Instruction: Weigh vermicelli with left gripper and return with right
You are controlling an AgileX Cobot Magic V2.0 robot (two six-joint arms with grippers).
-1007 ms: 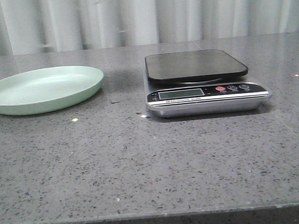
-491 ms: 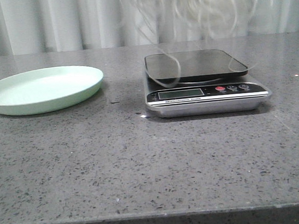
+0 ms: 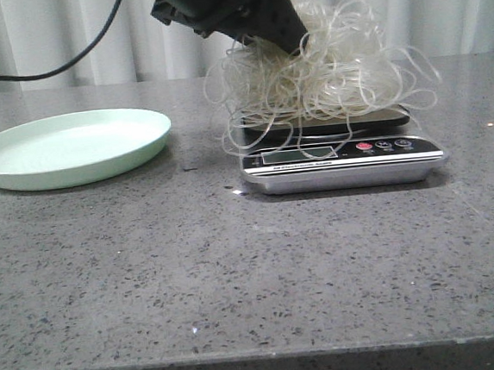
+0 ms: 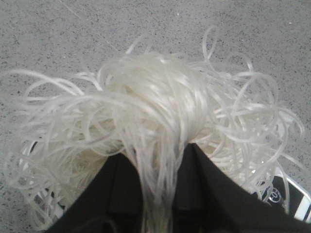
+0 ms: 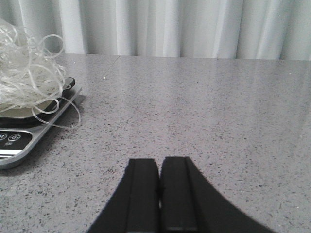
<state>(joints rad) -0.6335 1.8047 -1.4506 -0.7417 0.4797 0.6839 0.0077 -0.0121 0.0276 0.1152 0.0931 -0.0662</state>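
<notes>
Left gripper [image 4: 158, 194] comes down from above over the kitchen scale [image 3: 341, 153], its black body visible at the top of the front view. Fingers [image 4: 214, 189] clenched on a bundle of vermicelli [image 3: 319, 70]; in the left wrist view the strands pass straight between the two black pads and fan out beyond them into a wide, fluffy tangle.

Vermicelli sits over the scale's dark weighing platform, the bulk of it heaped on top. Whether its full weight rests on the platform cannot be told. Loose loops spill past the platform edges; a few hang down in front of the display [image 3: 301, 154] and the red button [image 3: 364, 147]. One loop droops off the corner of the scale toward the table in the right wrist view.

Right gripper [image 5: 159, 194] is low near the tabletop [image 3: 237, 264], well apart from the scale on its right side. Its two black fingers are pressed together with nothing between them.

Pale green plate [image 3: 71, 147] lies on the left part of the grey speckled table, well apart from the scale, nothing on it. A black cable [image 3: 55, 68] runs from the left arm across the white curtain [image 3: 439, 4] behind.
</notes>
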